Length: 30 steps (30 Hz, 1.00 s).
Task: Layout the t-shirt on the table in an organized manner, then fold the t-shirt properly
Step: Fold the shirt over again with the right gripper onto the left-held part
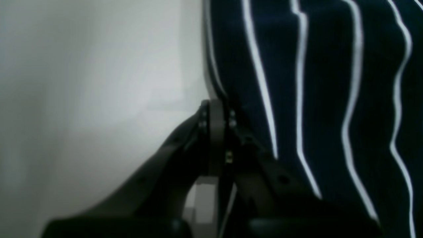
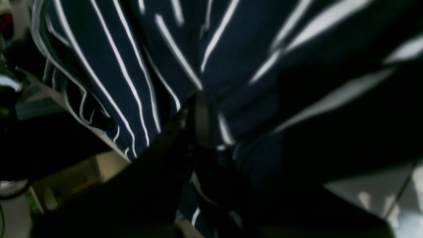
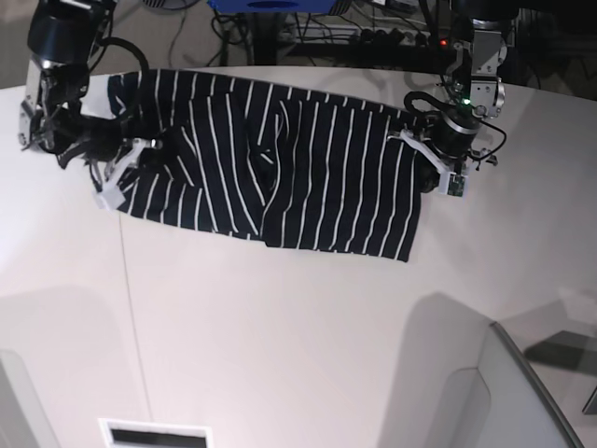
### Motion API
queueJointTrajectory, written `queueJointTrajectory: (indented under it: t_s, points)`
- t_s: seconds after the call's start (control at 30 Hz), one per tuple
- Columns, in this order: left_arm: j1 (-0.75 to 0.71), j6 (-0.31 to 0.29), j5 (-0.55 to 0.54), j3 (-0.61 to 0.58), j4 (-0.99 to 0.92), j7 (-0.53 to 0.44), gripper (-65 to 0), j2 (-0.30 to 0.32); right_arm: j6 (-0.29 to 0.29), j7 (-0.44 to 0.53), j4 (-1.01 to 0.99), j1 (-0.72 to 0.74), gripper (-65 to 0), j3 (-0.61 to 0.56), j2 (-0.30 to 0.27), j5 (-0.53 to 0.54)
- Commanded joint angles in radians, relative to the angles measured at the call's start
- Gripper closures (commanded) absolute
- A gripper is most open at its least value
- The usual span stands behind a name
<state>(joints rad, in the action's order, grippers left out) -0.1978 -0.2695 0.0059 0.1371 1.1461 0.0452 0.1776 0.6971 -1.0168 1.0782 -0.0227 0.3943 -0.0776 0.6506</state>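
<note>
I have the left gripper (image 1: pixel 216 109) clenched on one edge of the t-shirt (image 3: pixel 280 168) and the right gripper (image 2: pixel 198 99) on the opposite edge; cloth spans between my fingers, stretched over the table (image 3: pixel 298 345) for flattening.

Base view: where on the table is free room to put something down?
The table is bare across the whole near part, from the t-shirt's lower hem to the front edge, and right of the left gripper. The far strip is crowded: both grippers, the right gripper too, are shut on the shirt.
</note>
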Motion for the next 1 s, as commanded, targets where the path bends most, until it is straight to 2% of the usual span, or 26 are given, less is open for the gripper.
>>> queueJointTrajectory:
  t_s: [0.0,0.1,0.2,0.33,0.4,0.6,0.7,0.97]
  points:
    - [-0.012,-0.021,0.03,-0.001,-0.007,0.098,0.0,0.0,0.001,-0.012,0.032,0.019,-2.0,-0.015,-0.004,-0.005]
    - [-0.018,-0.021,0.03,-0.004,0.028,0.1,0.0,-0.002,0.001,-0.049,0.125,0.019,-0.2,-0.031,0.003,-0.004]
    - [-0.025,-0.021,0.036,-0.007,0.064,0.104,0.0,-0.036,-0.095,-0.102,0.231,0.017,-0.3,-0.031,0.023,-0.004]
    - [-0.032,-0.023,0.032,-0.014,0.088,0.167,0.0,-0.074,-0.193,-0.176,0.369,0.017,-0.3,-0.033,0.049,-0.004]
    - [-0.032,-0.023,0.03,-0.054,0.105,0.178,0.0,-0.088,-0.253,-0.199,0.432,0.017,-0.3,-0.077,0.057,-0.004]
    - [0.004,-0.021,0.03,-0.166,0.105,0.183,0.0,-0.092,-0.432,-0.196,0.523,0.007,-0.3,-0.226,0.065,0.001]
    - [0.027,-0.021,0.03,-0.195,0.104,0.183,0.0,-0.092,-0.483,-0.182,0.544,0.005,-0.2,-0.266,0.091,0.001]
    - [0.06,-0.021,0.033,-0.195,0.102,0.184,0.0,-0.092,-0.644,-0.159,0.612,0.011,-0.2,-0.423,0.115,0.001]
